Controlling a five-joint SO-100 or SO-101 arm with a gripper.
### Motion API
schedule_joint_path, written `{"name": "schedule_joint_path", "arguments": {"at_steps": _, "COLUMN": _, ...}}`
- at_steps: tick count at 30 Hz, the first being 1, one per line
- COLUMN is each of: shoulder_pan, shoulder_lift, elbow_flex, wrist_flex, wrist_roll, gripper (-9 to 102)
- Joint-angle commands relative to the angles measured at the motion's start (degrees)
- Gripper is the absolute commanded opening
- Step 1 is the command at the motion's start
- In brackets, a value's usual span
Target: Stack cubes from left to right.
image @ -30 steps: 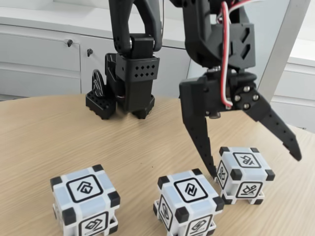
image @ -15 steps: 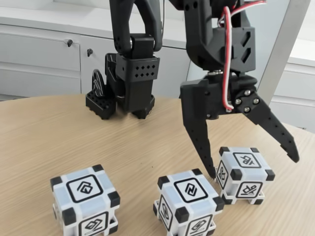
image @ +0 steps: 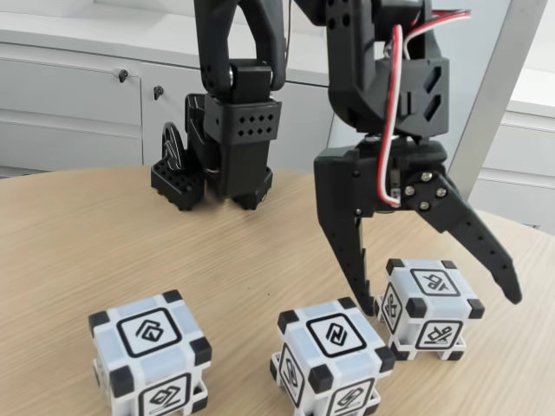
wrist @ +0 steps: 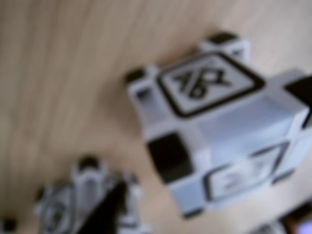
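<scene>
We saw the claw spread wide astride the right-hand cube, gripping nothing, while all three white cubes with black corners and framed symbols sat in a row on the wooden table.

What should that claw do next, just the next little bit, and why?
Probably lower a little further around the right cube. In the fixed view the gripper is open, one finger tip beside the cube's left face and the other out past its right side but higher. No cube is held, and all three sit apart on the table, so getting both fingers level with that cube comes before closing.
</scene>
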Motion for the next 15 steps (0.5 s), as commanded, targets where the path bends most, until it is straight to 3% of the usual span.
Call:
{"name": "schedule_joint_path", "arguments": {"at_steps": 1, "shoulder_pan": -1.9, "shoulder_lift": 0.9, "elbow_flex": -2.5, "wrist_flex": 0.2, "wrist_roll": -1.1, "gripper": 41}}
{"name": "schedule_joint_path", "arguments": {"at_steps": 15, "shoulder_pan": -7.4, "shoulder_lift": 0.4, "elbow_flex": -1.9, "wrist_flex": 0.2, "wrist_roll": 5.3, "gripper": 40}}
